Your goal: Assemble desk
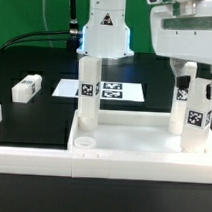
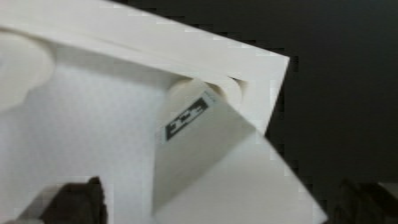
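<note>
- Now we see the gripper (image 1: 192, 76) with its fingers (image 2: 71, 200) spread wide, released, gripping nothing.
- Below and between them, a tagged white leg (image 1: 199, 110) stands upright at a corner of the desk top (image 1: 132, 147).

Gripper (image 1: 193, 72) abv upright desk leg (image 1: 198, 120)

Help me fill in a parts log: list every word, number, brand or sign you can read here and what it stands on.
No words, numbers or brand names are readable in either view.
White plastic square post legs: black-and-white square tags, patterns only, no letters.
Thin flat white marker board: the same kind of tags, no text.
Wrist view: one tag on a leg, blurred, pattern only.
</note>
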Motion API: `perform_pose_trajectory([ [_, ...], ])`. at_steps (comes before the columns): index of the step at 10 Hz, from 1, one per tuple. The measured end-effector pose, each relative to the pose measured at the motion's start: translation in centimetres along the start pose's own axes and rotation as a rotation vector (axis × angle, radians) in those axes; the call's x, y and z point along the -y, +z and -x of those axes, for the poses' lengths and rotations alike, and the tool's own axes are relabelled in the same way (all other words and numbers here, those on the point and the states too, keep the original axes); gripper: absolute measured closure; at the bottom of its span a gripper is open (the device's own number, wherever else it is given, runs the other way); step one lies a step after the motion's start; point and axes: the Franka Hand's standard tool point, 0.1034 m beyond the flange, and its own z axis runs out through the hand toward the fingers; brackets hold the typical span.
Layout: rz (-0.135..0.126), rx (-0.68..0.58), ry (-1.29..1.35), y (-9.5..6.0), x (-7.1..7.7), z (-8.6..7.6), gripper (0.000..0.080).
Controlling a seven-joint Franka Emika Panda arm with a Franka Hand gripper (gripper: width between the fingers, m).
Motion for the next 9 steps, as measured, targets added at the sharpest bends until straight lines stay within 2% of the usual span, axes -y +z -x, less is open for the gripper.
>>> perform_pose_trajectory([
  [1,0.012,-0.002,-0.120,-0.13,0.30,-0.15,0.0151],
  [7,0.025,-0.013,-0.560,-0.12,0.26,-0.52,0.0151],
  [9,0.069,-0.031,-0.788,-0.35,0.62,-0.01,0.0151],
])
